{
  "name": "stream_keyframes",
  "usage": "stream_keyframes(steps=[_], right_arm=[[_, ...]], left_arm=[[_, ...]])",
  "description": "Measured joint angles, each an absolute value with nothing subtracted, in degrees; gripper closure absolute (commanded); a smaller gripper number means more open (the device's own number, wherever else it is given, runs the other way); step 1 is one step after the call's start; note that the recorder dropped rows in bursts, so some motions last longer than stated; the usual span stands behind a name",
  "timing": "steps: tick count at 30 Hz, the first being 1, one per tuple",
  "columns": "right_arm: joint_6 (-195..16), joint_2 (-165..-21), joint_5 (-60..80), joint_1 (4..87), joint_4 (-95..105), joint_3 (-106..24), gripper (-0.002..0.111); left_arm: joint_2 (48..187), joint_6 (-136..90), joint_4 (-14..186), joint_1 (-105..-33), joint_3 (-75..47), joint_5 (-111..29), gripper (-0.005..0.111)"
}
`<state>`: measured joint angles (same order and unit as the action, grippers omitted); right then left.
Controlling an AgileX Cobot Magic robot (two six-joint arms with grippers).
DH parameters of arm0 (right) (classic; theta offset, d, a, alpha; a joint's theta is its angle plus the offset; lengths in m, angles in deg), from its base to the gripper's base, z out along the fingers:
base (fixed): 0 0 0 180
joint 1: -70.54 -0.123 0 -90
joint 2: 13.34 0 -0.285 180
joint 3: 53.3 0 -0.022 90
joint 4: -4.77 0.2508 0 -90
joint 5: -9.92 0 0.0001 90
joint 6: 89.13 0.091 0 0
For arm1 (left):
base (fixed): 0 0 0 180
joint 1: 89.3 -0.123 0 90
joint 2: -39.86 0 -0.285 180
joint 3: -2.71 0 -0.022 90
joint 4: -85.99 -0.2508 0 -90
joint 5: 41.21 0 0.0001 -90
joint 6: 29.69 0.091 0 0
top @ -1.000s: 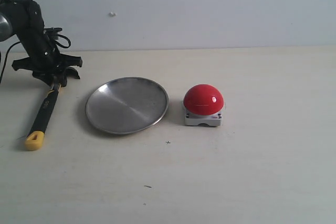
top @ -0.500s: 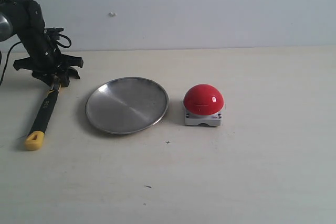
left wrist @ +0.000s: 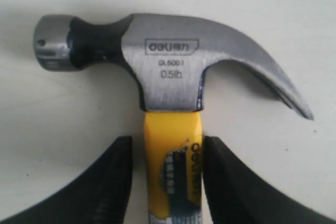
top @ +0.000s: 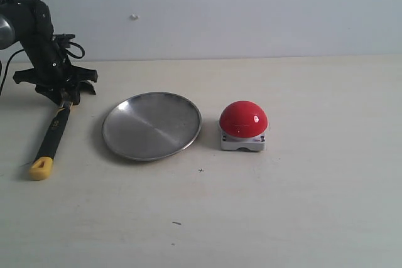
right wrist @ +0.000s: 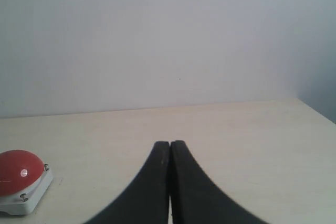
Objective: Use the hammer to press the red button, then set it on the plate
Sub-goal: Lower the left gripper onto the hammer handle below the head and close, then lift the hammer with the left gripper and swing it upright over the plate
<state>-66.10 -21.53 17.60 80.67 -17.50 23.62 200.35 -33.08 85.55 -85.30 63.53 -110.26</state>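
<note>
A pale wooden table (top: 282, 218) runs back to a plain light wall (top: 251, 10). The plate (top: 152, 125) lies near the middle of the table, and the button (top: 243, 125) stands just to its right, apart from it, its red dome on a grey base.

The hammer (top: 53, 136) lies flat on the table to the left of the plate, not touching it. Its yellow end is nearest the camera and its head is at the far end, hidden under the left gripper (top: 63, 95).

The left wrist view shows the metal head on its side against the table, with claw and striking face both clear. The two black fingers (left wrist: 113, 182) straddle the yellow neck just below the head. One finger is right against the neck or nearly so, and a sliver of table shows between the neck and the other, so the grip is not closed.

The right gripper (right wrist: 169, 145) is outside the exterior view. Its own camera shows it above the table with its fingers pressed together and nothing between them. The button (right wrist: 18, 174) sits off to one side, well apart from it.
</note>
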Motion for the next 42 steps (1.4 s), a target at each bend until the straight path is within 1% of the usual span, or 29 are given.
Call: stream_keyframes(steps=[3, 5, 7, 9, 21, 35, 42], right_arm=[[-66.1, -21.5, 17.6, 80.7, -17.5, 23.6, 0.108], [-66.1, -21.5, 17.6, 80.7, -17.5, 23.6, 0.108], [-66.1, -21.5, 17.6, 80.7, -17.5, 23.6, 0.108], [-66.1, -21.5, 17.6, 80.7, -17.5, 23.6, 0.108], [-66.1, -21.5, 17.6, 80.7, -17.5, 23.6, 0.108], [-66.1, -21.5, 17.6, 80.7, -17.5, 23.6, 0.108], [-66.1, -21.5, 17.6, 80.7, -17.5, 23.6, 0.108]], left_arm=[[200.4, -33.1, 85.5, -85.3, 63.5, -110.3, 0.064], [200.4, -33.1, 85.5, -85.3, 63.5, -110.3, 0.075], [200.4, -33.1, 85.7, -85.3, 63.5, -110.3, 0.088], [200.4, -32.4, 85.7, -85.3, 63.5, -110.3, 0.106], [199.4, -27.6, 86.4, -85.3, 63.3, -111.4, 0.107], [192.6, -22.3, 102.2, -85.3, 63.2, -111.8, 0.107], [189.4, -19.2, 107.1, -85.3, 56.5, -111.8, 0.107]])
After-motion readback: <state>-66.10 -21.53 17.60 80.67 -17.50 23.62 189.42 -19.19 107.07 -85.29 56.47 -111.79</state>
